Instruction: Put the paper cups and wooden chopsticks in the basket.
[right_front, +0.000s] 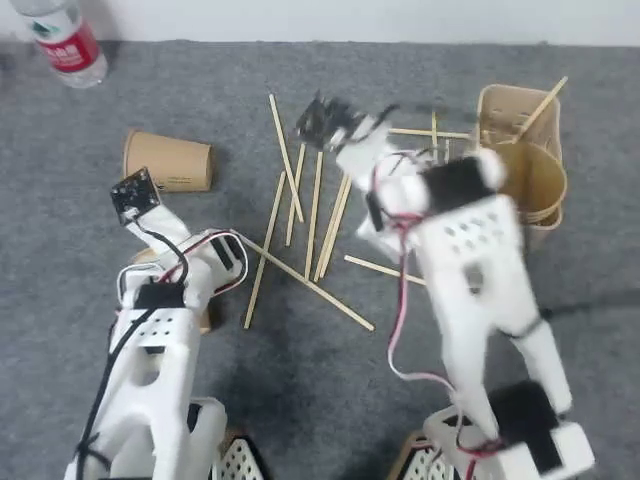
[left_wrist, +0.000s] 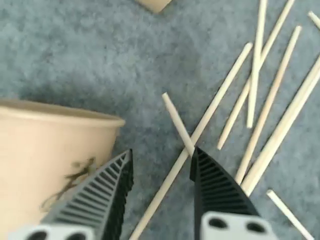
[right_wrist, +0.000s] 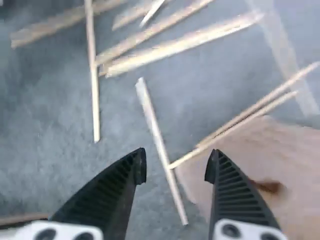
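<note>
Grey felt covers the table (right_front: 80, 290). Nearest, the left gripper (left_wrist: 160, 175) hangs with its jaws apart over crossed chopsticks (left_wrist: 176, 120), with a paper cup (left_wrist: 45, 150) just beside one finger. Farther out, the right gripper (right_wrist: 175, 167) is spread too, two chopsticks meeting in view between its fingers. Loose chopsticks (right_front: 300, 190) are scattered mid-table, with a tipped cup (right_front: 168, 162) on its side to their left. At the far right, the basket (right_front: 495, 110) holds a nested cup (right_front: 535, 180) and a leaning chopstick (right_front: 540, 105).
</note>
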